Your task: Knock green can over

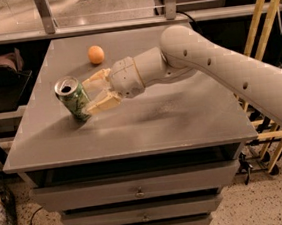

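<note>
The green can (72, 99) stands on the grey table (171, 116) at its left side and leans to the left, its silver top tipped away from my arm. My gripper (90, 95) reaches in from the right and is closing. One cream finger (100, 104) presses against the can's right side and the other finger (95, 79) spreads out behind the can's top. The gripper holds nothing.
A small orange ball (95, 54) lies on the table behind the gripper. The table's left edge (28, 116) is close to the can. Drawers (139, 190) sit below the tabletop. Wooden poles (263, 31) stand at the right.
</note>
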